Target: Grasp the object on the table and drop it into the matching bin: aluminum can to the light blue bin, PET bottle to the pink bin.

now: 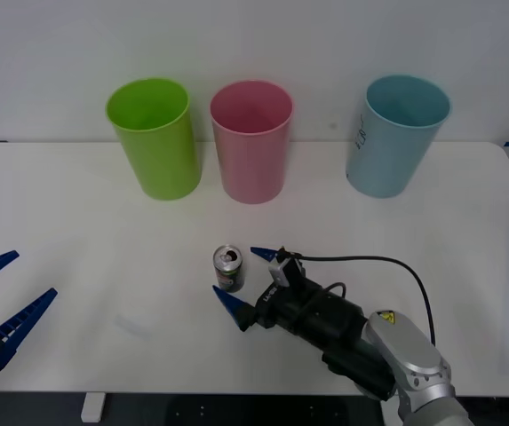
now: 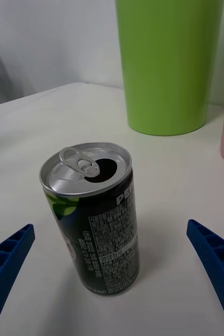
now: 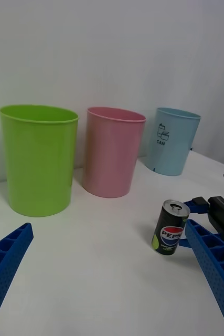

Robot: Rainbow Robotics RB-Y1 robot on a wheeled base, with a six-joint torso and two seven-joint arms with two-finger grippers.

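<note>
Three tall tapered bins in a row along the far side of the surface [image 1: 76, 204]: lime green bin [image 1: 154, 138] toward the robot's left, pink bin [image 1: 252, 140] in the middle, light blue bin [image 1: 396, 133] toward the robot's right and set somewhat apart from the other two. One aluminum can [image 1: 228, 268], and no more than one. Two hands, both with blue ribbed fingers.

White flat top with rounded corners, bare apart from the bins and the can. Plain pale wall close behind the bins. Dark print on the light blue bin, reading "CAN" under a small pictogram, seen from the left wrist view.

Can upright on the surface, nearer the robot than the bins, roughly in front of the pink bin and well apart from it. Silver top with the tab opening showing, dark body, red and blue mark on the side facing the robot's left.

Right hand [image 1: 242, 280] low over the surface, reaching toward the can from the robot's right, fingers spread wide. Can just beyond the fingertips, near the mouth of the gap and in line with it, not touched by either finger. Black cable looping back from the wrist.

Left hand [image 1: 12, 288] at the near left edge of the surface, well apart from the can, fingers spread and holding nothing.
</note>
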